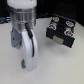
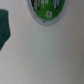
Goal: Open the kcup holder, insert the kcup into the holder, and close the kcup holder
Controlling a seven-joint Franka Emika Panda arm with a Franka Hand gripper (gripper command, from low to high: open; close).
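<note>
green kcup (image 1: 23,63) in view — holder (image 1: 60,30) apart.

The table (image 1: 62,67) was pale, plain and smooth, with bare surface across most of the near side. The kcup holder (image 1: 60,30) sat on it toward the exterior view's right, a black box with rows of pods (image 1: 61,25) showing on top. Well apart from it, the kcup (image 2: 47,9) showed round and green against the pale top; whether it rested there was unclear.

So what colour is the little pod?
Bright green with a white rim; the pod shows best in the wrist view.
</note>
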